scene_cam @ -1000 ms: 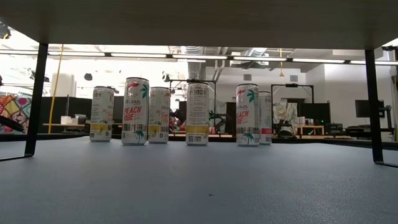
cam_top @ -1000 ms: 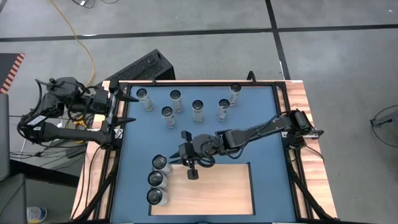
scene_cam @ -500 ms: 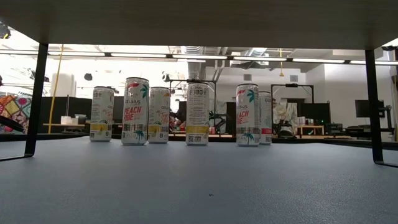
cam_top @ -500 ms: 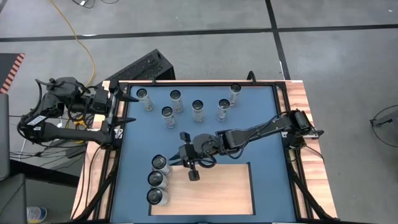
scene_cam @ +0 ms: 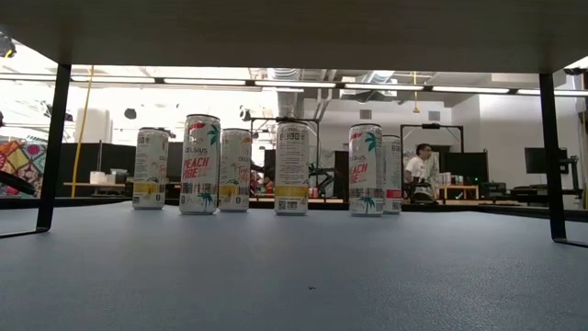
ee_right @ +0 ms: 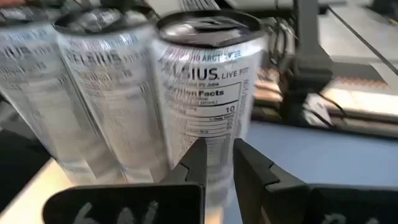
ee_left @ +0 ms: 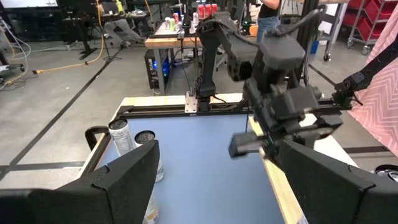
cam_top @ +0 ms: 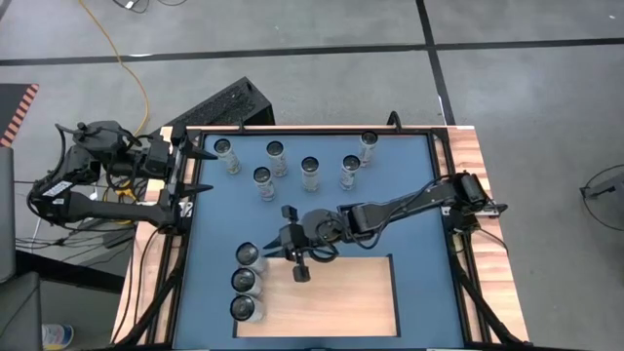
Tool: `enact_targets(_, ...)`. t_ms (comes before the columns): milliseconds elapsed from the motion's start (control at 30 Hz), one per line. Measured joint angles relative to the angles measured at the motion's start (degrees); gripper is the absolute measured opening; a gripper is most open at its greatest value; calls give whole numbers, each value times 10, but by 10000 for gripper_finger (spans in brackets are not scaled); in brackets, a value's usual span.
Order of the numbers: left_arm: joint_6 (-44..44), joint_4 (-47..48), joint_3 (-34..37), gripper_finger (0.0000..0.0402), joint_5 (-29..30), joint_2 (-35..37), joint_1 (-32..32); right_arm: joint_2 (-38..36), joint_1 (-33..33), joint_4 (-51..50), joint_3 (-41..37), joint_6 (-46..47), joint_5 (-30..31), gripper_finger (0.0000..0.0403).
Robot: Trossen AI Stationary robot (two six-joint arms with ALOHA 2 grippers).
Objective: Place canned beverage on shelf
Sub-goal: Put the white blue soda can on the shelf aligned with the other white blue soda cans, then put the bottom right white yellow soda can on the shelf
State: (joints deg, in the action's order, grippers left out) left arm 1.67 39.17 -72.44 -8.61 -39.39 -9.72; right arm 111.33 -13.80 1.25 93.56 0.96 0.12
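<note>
**Kid:** Right gripper (ee_right: 217, 154), is it holding something?

**Me:** No. Its two fingers are pinched almost together with just a thin gap, and nothing is between them.

**Kid:** What is that big silver thing in front of it?

**Me:** That is the nearest can (ee_right: 208, 93). It stands straight up, tall way up, just past the fingertips. I can't tell if they touch. It is the first in a row of three cans along the left edge of the shelf (cam_top: 341, 297), the pale wooden board.

**Kid:** So those three are done?

**Me:** I think so. They stand on the board.

**Kid:** Where are the other ones?

**Me:** Six more cans (cam_top: 310, 171) stand on the blue table top (cam_top: 409, 214), all upright, at the far side. They are well apart from the right gripper, and they are off to its side, away from where it points.

**Kid:** Then it has to turn sideways?

**Me:** That is my guess. It would need to pull back from the row without bumping it, swing to the far side and open its fingers wide.

**Kid:** What about the other arm?

**Me:** Left gripper (cam_top: 198, 171) waits at the left edge of the table, fingers wide apart, empty. It is near the end can of the six, nearer than the right one is.
</note>
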Motion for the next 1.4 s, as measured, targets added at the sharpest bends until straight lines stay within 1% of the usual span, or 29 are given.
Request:
enact_targets(67,0,0,0,318,0,0,0,5,1,3,-1,-7,-16,63)
enact_targets(133,0,0,0,318,0,0,0,16,1,16,0,-8,-16,63)
enact_targets(400,0,1,0,318,0,0,0,20,0,-18,0,5,15,63)
enact_targets(567,0,5,0,318,0,0,0,12,-1,-41,0,10,17,63)
enact_targets(700,-10,10,0,318,6,0,0,-6,-5,-92,0,16,52,63)
enact_targets(800,-14,18,0,318,33,-1,0,-27,-5,-153,0,16,90,63)
enact_targets(933,-15,40,0,318,84,-6,0,-58,5,-219,0,16,118,64)
enact_targets(1033,-15,57,0,318,106,-13,0,-80,17,-261,0,12,143,69)
enact_targets(1100,-15,63,0,318,108,-19,0,-92,26,-283,0,1,159,78)
enact_targets(1200,-16,67,0,318,108,-31,0,-108,40,-323,0,-20,186,103)
enact_targets(1300,-19,66,0,318,112,-40,0,-124,55,-354,0,-39,211,141)
enact_targets(1400,-19,66,0,318,124,-46,0,-136,72,-375,0,-41,221,189)
